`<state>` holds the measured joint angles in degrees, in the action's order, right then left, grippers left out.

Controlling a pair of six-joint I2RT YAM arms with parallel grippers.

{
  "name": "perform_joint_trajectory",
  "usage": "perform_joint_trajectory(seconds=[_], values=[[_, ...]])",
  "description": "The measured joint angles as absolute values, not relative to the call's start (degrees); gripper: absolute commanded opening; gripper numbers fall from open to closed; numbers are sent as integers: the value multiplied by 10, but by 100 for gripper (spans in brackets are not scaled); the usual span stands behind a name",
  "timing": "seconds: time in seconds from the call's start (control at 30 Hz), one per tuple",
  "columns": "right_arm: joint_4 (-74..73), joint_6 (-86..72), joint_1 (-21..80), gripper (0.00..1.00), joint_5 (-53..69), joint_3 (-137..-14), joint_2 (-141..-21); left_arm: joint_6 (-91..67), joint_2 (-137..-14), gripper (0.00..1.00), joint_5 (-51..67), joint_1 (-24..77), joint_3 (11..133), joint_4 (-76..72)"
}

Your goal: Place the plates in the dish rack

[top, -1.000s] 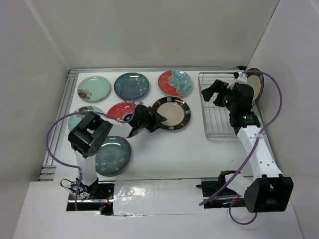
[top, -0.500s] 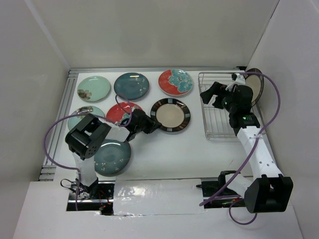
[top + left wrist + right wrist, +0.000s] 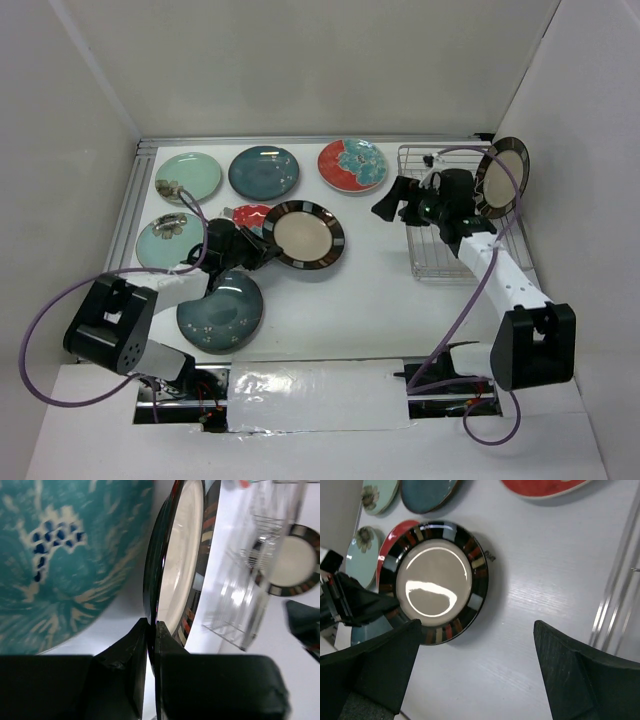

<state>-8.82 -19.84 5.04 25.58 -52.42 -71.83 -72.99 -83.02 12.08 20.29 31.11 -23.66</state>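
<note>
My left gripper [image 3: 256, 246] [image 3: 152, 630] is shut on the near-left rim of a cream plate with a dark striped rim [image 3: 303, 235] [image 3: 182, 565] [image 3: 435, 580], which tilts up off the table. My right gripper [image 3: 393, 200] [image 3: 477, 640] hangs open and empty above the table, just left of the dish rack [image 3: 445, 255]. A second striped plate [image 3: 503, 178] [image 3: 292, 560] stands upright at the rack's far right. Flat on the table lie two pale mint plates [image 3: 188, 178] [image 3: 163, 241], two dark teal plates [image 3: 264, 172] [image 3: 220, 312], a red flowered plate [image 3: 352, 165] and a partly hidden red plate [image 3: 250, 214].
White walls close in the table at the back and on both sides. A metal rail [image 3: 128, 230] runs along the left edge. My left arm's purple cable [image 3: 60, 300] loops over the near-left corner. The rack's wire edge [image 3: 620, 580] lies right of my right gripper.
My left gripper has shut on the striped plate's rim and drawn it left and up. The right arm has swung left, away from the rack, and its gripper has stayed open.
</note>
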Motion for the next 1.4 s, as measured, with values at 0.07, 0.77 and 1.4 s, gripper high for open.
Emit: perform_joint_trajectory(seconds=[0.07, 0.77, 1.4], values=[[-88, -199, 63, 99, 268, -526, -736, -719, -815, 0, 142, 187, 311, -241], [-16, -243, 149, 31, 382, -563, -837, -685, -765, 0, 402, 149, 311, -393], [-181, -69, 103, 0, 218, -739, -826, -468, -752, 99, 357, 102, 503, -57]])
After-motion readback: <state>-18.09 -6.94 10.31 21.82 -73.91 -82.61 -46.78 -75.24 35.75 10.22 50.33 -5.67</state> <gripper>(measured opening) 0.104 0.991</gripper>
